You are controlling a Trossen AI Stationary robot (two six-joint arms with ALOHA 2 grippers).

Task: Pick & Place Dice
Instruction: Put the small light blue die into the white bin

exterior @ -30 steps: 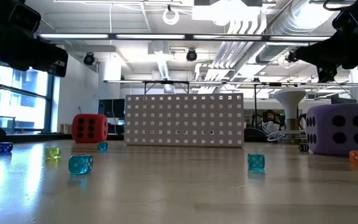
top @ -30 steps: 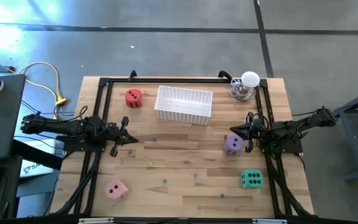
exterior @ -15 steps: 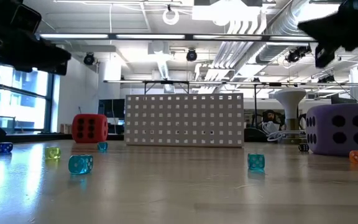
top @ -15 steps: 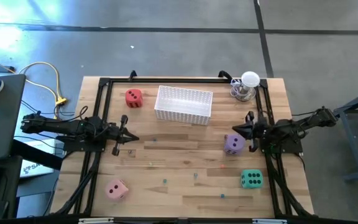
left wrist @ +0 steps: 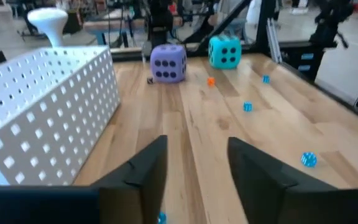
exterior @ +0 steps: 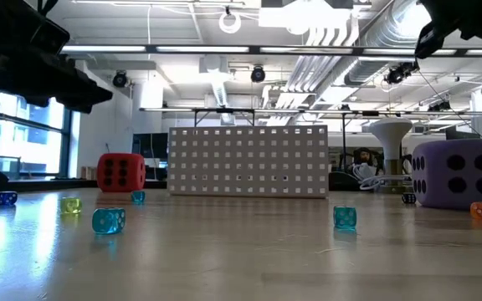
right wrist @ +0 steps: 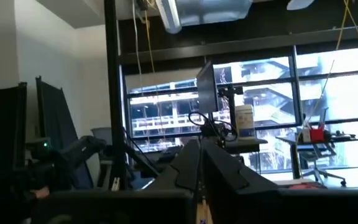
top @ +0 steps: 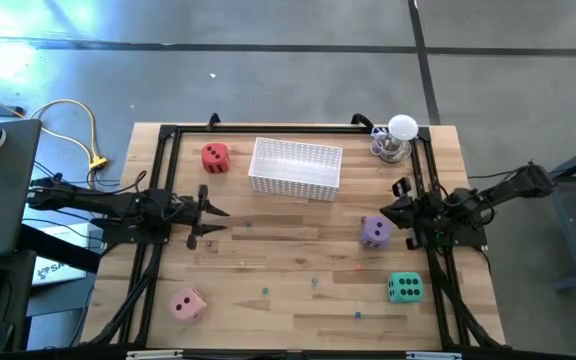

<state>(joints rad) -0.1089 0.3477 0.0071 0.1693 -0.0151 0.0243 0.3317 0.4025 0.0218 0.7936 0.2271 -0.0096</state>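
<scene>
Left gripper (left wrist: 194, 168) has parted its fingers, holding nothing; right gripper (top: 396, 212) has pulled back from the purple die (top: 374, 232), shut, empty. Red die (top: 215, 156) sits beside the basket (top: 296, 167); no pick begun.

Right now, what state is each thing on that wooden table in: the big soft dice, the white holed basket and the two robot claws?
Red soft die: on the table, left of the basket.
Purple soft die: on the table, beside the right gripper.
Green soft die: on the table, untouched.
Pink soft die: on the table, untouched.
White perforated basket: upright, no die visible inside.
Left gripper: open, empty.
Right gripper: shut, empty.
</scene>
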